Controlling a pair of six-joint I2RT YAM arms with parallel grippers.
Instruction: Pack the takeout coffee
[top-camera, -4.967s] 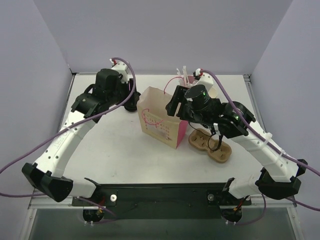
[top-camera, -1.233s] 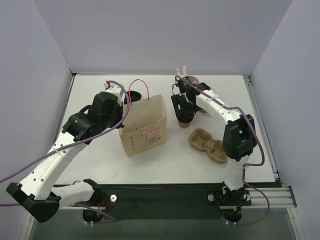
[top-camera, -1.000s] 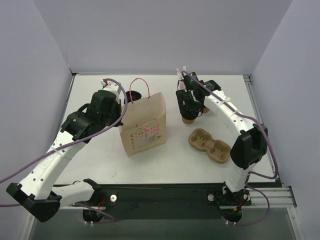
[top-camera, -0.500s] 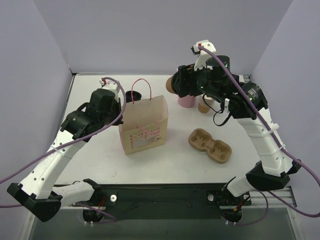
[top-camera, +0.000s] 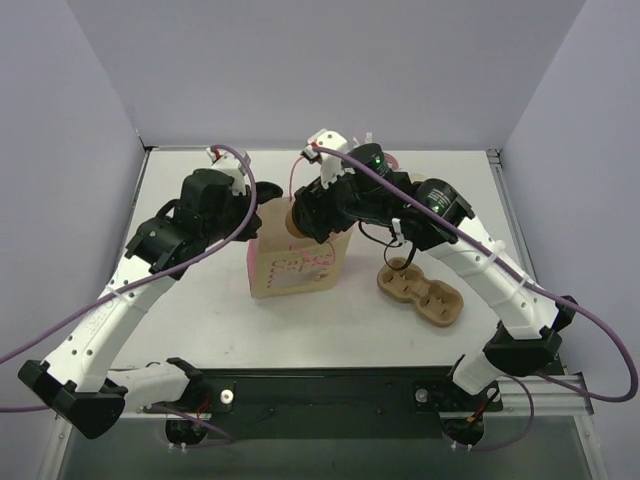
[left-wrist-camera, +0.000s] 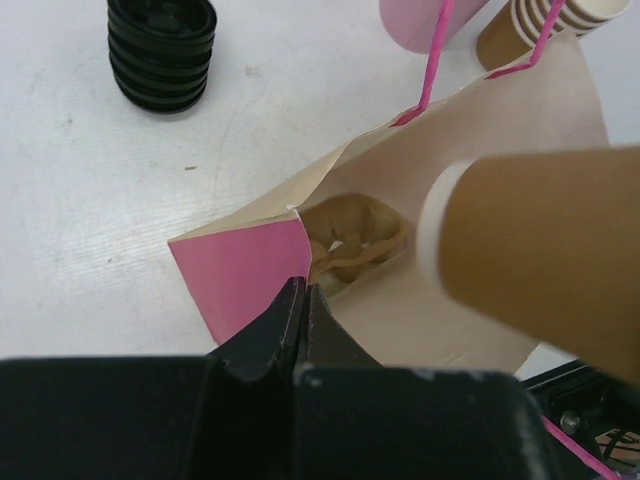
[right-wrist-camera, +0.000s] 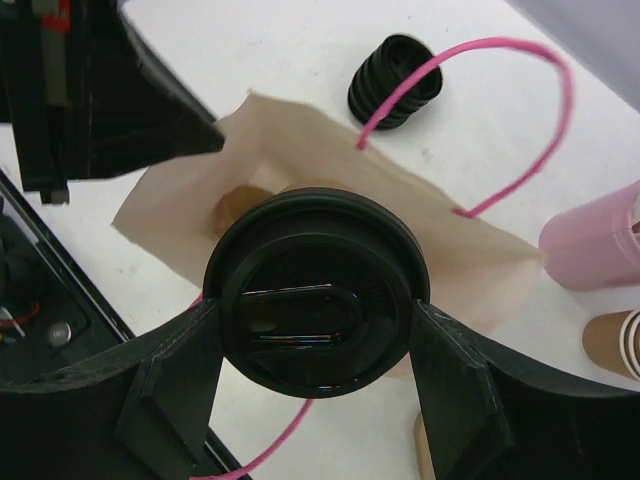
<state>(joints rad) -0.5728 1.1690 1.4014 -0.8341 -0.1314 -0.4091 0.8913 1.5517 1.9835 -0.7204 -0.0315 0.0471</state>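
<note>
Takeout coffee (right-wrist-camera: 315, 300) — clamped in the right hand (right-wrist-camera: 312, 322) — tilts base-first toward the bag (left-wrist-camera: 500, 110), whose rim the left hand (left-wrist-camera: 300, 300) pinches.

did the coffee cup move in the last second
Yes. The coffee cup went left, away from the cup carrier, and now hangs over the paper bag.

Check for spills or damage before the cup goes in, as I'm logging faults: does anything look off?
Nothing stands out. The lidded takeout coffee is held between the right fingers above the paper bag, whose rim the left fingers pinch. No spill shows.
</note>
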